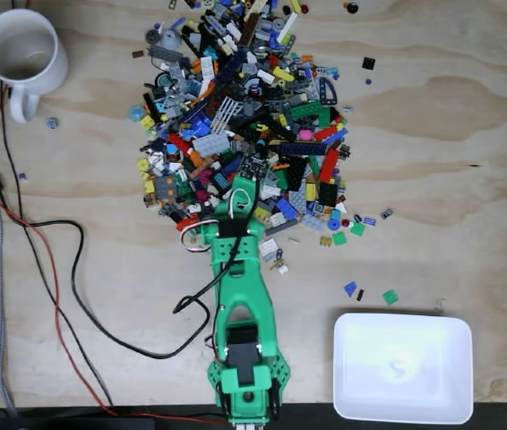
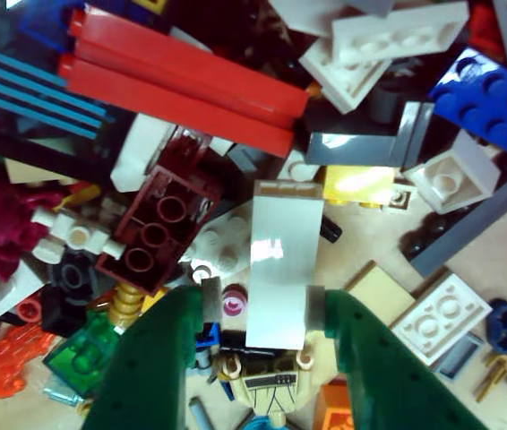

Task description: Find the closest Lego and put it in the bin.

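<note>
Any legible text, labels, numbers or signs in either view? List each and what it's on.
No legible text in either view.
Bin: a faint bluish squiggle on the glossy floor, unclear whether it is a mark or a reflection.
Small tan piece between the claw fingers: printed dark lines, too small and blurred to read.
Mug: plain.

Green arm (image 1: 240, 296) reaches into Lego pile (image 1: 244, 116); white bin (image 1: 403, 408) nearby.
</note>
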